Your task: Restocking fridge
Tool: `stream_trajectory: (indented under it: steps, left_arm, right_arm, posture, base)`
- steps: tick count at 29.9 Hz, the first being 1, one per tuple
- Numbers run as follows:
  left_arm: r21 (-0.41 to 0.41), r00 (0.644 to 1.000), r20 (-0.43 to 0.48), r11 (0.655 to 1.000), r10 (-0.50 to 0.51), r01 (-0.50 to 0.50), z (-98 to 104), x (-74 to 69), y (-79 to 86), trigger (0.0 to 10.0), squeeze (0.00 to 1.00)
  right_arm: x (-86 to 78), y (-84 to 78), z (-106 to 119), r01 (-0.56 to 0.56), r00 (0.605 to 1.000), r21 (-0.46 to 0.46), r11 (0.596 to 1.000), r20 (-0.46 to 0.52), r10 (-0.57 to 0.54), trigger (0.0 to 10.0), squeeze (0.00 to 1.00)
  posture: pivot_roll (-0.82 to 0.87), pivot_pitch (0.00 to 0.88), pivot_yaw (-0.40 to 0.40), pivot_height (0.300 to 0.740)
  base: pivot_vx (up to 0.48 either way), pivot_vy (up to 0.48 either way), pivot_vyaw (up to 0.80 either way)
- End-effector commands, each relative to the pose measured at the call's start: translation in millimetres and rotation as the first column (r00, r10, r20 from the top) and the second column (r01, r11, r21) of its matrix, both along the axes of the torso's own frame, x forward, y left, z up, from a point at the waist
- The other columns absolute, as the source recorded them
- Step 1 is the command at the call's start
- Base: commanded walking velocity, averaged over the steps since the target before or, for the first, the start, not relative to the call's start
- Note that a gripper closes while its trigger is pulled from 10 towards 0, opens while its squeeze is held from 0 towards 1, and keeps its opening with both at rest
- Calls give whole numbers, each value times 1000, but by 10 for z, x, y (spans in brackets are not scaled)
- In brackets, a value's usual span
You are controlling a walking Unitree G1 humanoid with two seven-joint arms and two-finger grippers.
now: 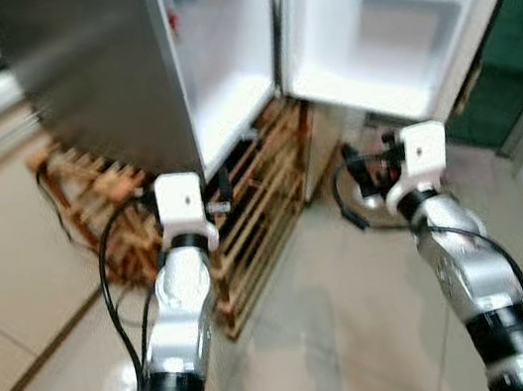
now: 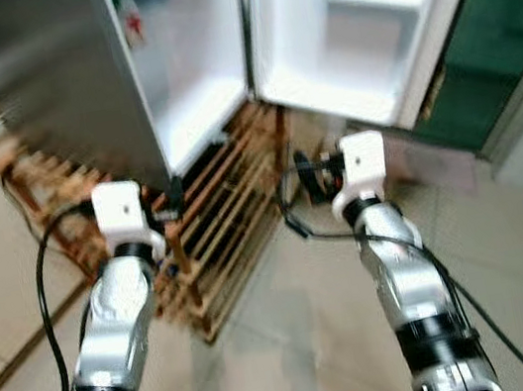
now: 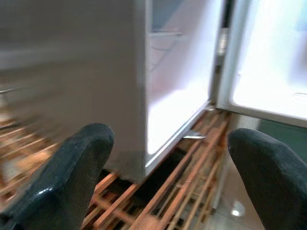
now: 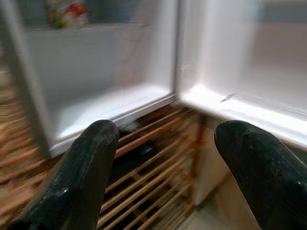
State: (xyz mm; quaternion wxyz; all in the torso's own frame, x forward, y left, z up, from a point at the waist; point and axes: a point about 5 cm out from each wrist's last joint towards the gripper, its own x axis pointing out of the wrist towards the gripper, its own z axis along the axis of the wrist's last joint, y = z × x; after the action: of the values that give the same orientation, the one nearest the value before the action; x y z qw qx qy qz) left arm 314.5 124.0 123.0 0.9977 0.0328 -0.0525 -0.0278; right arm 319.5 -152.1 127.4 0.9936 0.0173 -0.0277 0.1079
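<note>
With both arms raised before it and nothing in either claw, the left gripper (image 3: pixel 163 187) and the right gripper (image 4: pixel 163 177) both spread wide and empty, the robot seems to be at the approach step, facing the fridge (image 1: pixel 91 73), which stands just beyond on a wooden rack (image 1: pixel 263 205). Its door (image 1: pixel 392 13) hangs open to the right, the bottom shelf (image 4: pixel 115 103) looks bare, and some blurred item (image 4: pixel 67 12) sits on a higher, farther shelf. Judging from this, the next move calls for fetching stock to load, since neither claw carries anything.
</note>
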Motion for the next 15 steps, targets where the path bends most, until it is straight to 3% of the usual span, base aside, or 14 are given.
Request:
stream_trajectory:
  steps: [1,8,15]
  left_arm:
    - [18,1000,-16,1000,15,-15,-42,0,40,10000,0]
    - [-50,999,-24,998,-47,45,-3,27,14,10000,0]
    - [-65,999,-28,997,-29,27,-9,8,25,10000,0]
  right_arm:
    - [-7,-30,-14,8,1000,7,1000,3,-8,10000,0]
    - [-39,-144,-105,73,997,51,996,-21,-72,10000,0]
    - [-64,-126,-168,81,996,74,994,-40,-78,10000,0]
  posture:
    - [-30,0,-48,740]
    - [-21,0,-46,740]
    - [-16,0,-41,740]
  base:
    - [0,0,450]
    - [0,0,432]
    - [0,480,421]
